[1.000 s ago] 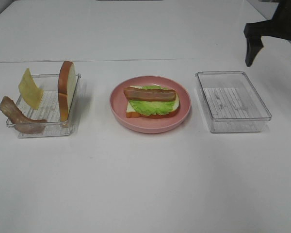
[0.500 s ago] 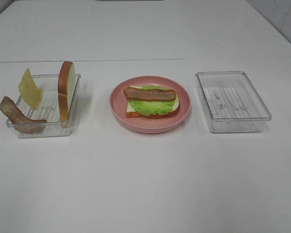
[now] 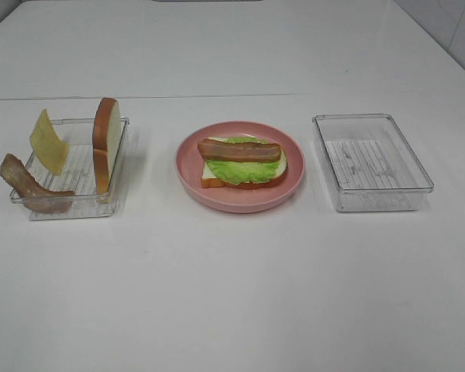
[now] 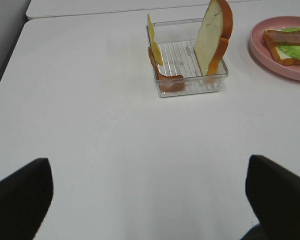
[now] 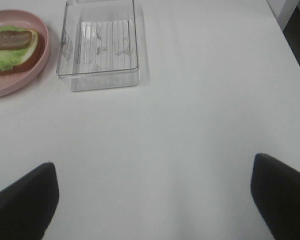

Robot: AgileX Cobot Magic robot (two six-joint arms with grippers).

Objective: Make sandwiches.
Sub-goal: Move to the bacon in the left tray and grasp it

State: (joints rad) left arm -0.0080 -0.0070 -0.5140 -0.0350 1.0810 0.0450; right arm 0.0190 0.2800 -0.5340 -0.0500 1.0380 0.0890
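A half-built sandwich lies on the pink plate in the middle: a bread slice, green lettuce and a bacon strip on top. In the left clear tray a bread slice stands on edge, a yellow cheese square leans on the left wall, and a bacon strip hangs over the left rim. Neither gripper shows in the exterior high view. My left gripper is open, well short of the left tray. My right gripper is open above bare table, with nothing between its fingers.
An empty clear tray stands right of the plate, seen also in the right wrist view as the tray beside the plate. A seam in the white table runs behind the trays. The table's right edge lies well away from that tray.
The right gripper, seen a second ago at the top right of the exterior high view, has drawn out of that view. The food and trays have not moved.
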